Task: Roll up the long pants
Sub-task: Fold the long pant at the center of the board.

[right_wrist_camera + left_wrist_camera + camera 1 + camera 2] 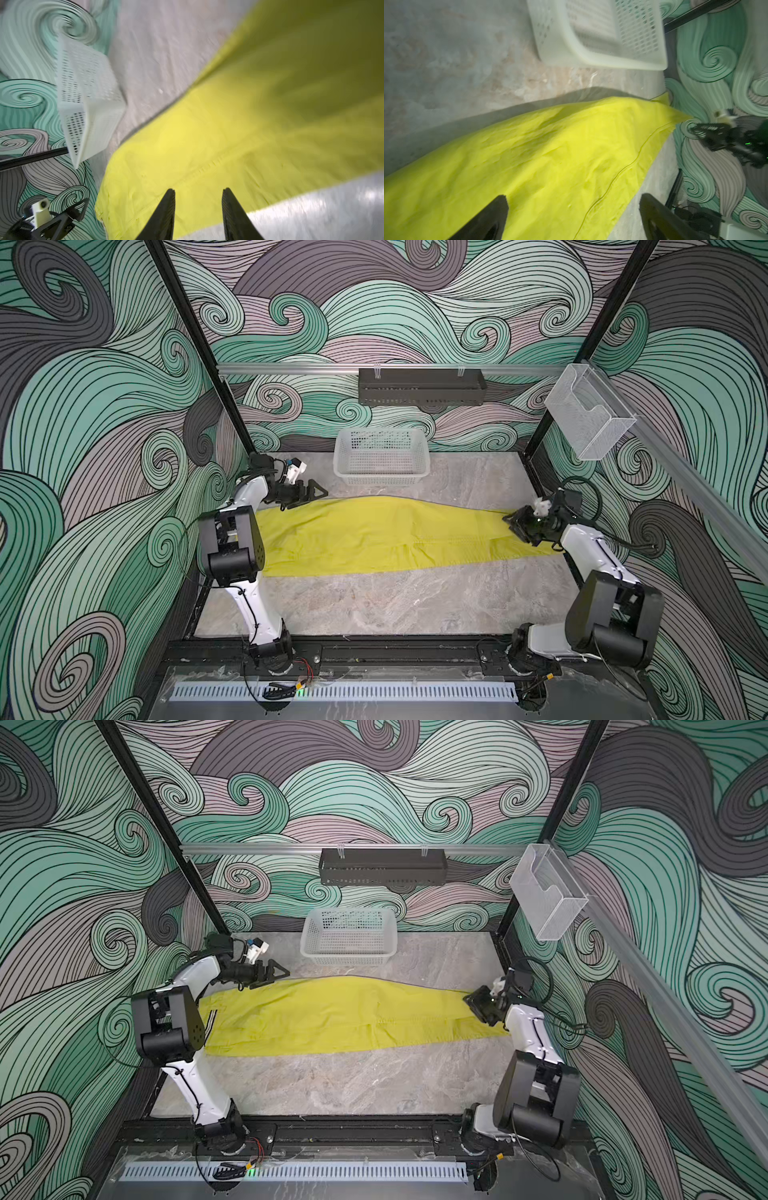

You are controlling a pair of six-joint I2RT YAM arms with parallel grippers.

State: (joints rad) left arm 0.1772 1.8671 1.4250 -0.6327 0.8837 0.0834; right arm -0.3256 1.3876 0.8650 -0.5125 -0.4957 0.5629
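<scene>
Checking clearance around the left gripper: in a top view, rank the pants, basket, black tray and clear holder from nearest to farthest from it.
From the left gripper:
1. Pants: right beside it, spread left to right.
2. Basket: just behind the pants, mid-back.
3. Black tray: hung higher up at the back.
4. Clear holder: far over on the right side.

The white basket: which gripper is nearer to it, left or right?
Left. The left gripper hovers close beside the basket, by the waist end of the pants. The right gripper is farther, at the leg end of the pants.
</scene>
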